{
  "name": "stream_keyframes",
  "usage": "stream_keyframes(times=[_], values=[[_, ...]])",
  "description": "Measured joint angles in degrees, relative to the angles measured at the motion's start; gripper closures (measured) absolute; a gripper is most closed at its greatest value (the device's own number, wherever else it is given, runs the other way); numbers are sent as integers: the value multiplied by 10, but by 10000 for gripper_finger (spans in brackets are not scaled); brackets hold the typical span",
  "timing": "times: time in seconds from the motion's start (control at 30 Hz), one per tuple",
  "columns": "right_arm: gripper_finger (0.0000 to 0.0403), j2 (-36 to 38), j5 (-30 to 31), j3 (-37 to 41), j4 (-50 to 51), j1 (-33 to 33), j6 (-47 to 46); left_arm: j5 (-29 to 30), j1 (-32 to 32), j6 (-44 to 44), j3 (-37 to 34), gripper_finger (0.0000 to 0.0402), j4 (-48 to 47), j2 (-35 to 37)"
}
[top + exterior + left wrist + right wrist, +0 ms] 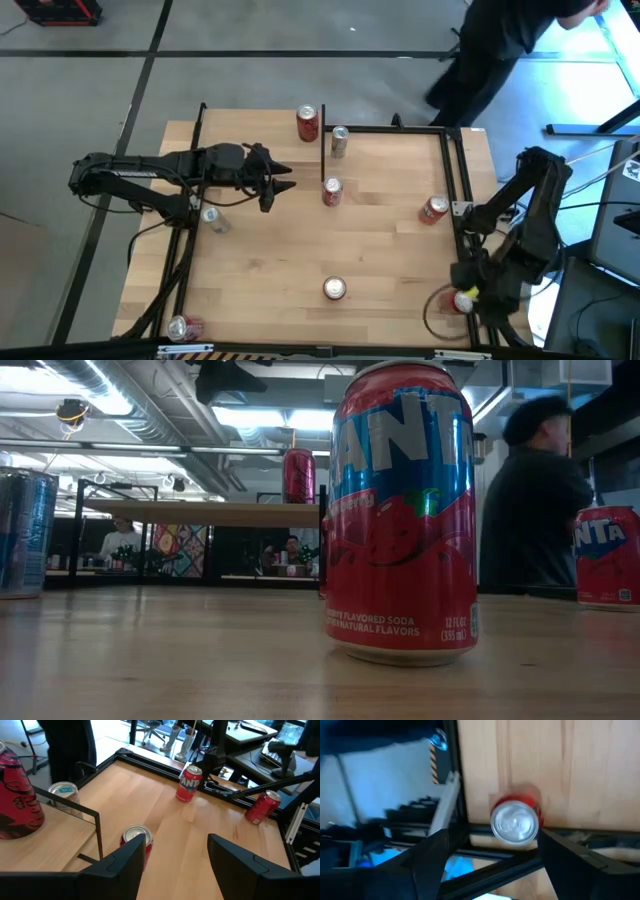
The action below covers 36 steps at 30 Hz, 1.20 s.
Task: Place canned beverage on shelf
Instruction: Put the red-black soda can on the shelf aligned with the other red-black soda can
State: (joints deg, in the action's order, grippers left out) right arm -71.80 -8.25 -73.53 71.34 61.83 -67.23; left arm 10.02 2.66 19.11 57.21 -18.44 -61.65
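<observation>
The shelf (245,130), a light-wood board on thin black uprights, stands at the table's far left and carries one upright red can (308,122); both show in the low view, shelf (210,513) and can (298,475). My left gripper (282,183) is open and empty over the shelf's right end, with an upright red can (136,837) on the table just ahead of it. My right gripper (502,855) is open at the table's near right corner. Its fingers are above an upright red can (515,822) without touching it; that can also shows in the high view (462,300).
More cans stand about the table: beside the shelf (339,140), at the right (433,209), near middle (334,288), left (213,218) and near left corner (185,326). A black frame (458,170) edges the table. A person (535,500) stands beyond the far right.
</observation>
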Motion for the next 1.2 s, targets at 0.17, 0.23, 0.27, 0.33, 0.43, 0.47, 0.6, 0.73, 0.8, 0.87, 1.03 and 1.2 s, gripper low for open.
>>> stream_keyframes(times=[0.17, 0.23, 0.27, 0.33, 0.43, 0.47, 0.6, 0.73, 0.8, 0.87, 1.03, 1.2], values=[[111, -27, 1, 38, -5, 42, -31, 0, 0, 0, 0, 192, 0, 0], [111, -34, 2, 47, -6, 48, -43, 0, 0, 0, 0, 192, 0, 0], [111, -37, 2, 50, -7, 47, -47, 0, 0, 0, 0, 192, 0, 0], [111, -42, 8, 51, -5, 46, -55, 0, 0, 0, 0, 192, 0, 0], [111, -48, 29, 51, -6, 46, -64, 0, 0, 0, 0, 192, 0, 0], [111, -51, 31, 51, -5, 46, -65, 0, 0, 0, 0, 192, 0, 0], [111, -65, 28, 51, -8, 46, -65, 0, 0, 0, 0, 192, 0, 0], [111, -74, 20, 51, -4, 46, -78, -2, 0, 0, 0, 192, 0, 0], [111, -77, 8, 51, -8, 45, -74, -5, 0, 3, 0, 192, 0, 0], [111, -80, 5, 51, -11, 45, -72, -6, 0, 3, 0, 192, 0, 0], [111, -87, 8, 51, -6, 45, -74, -6, 0, 4, 0, 192, 0, 0], [111, -103, 28, 51, -6, 45, -76, -7, 0, 4, 0, 192, 0, 0]])
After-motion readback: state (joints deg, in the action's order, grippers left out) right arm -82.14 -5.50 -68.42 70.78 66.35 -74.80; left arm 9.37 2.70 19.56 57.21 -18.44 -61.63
